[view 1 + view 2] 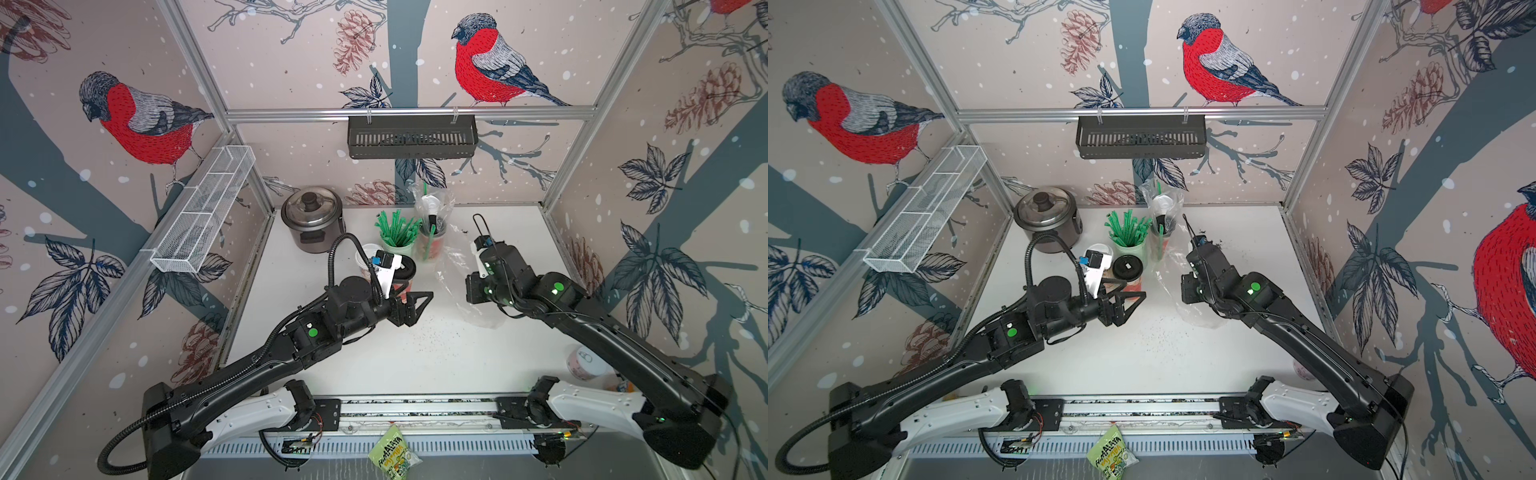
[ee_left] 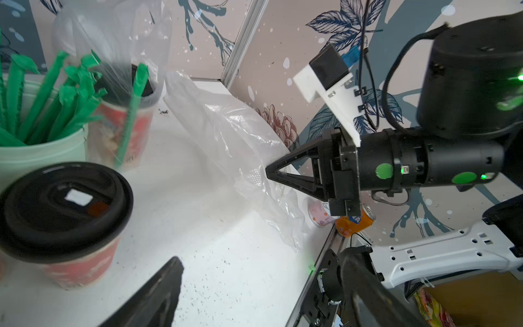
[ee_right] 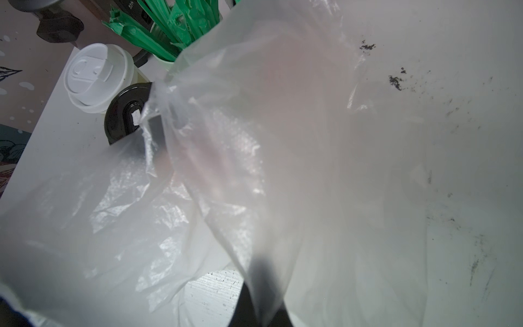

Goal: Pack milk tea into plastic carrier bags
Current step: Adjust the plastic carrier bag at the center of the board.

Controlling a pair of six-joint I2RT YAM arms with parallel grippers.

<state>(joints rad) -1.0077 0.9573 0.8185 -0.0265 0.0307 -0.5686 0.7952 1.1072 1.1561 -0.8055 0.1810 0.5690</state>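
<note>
Two milk tea cups stand mid-table: one with a black lid [image 1: 405, 268] [image 2: 65, 203] and one with a white lid [image 1: 368, 254] [image 3: 97, 76]. My left gripper [image 1: 415, 305] [image 2: 254, 297] is open in the air, well above the table, with nothing between its fingers. My right gripper [image 2: 268, 171] [image 3: 263, 300] is shut on a fold of a loose transparent plastic carrier bag [image 1: 478, 316] [image 1: 1196, 311], which drapes over the right wrist view. At the back stands a second bag [image 1: 432, 216] holding two cups and green straws.
A pale green cup of green straws [image 1: 397, 239] stands between the cups and the filled bag. A rice cooker [image 1: 311, 224] is at the back left. A pink tub [image 1: 584, 363] and an orange can [image 2: 355, 223] lie under the right arm. Dark crumbs speckle the table.
</note>
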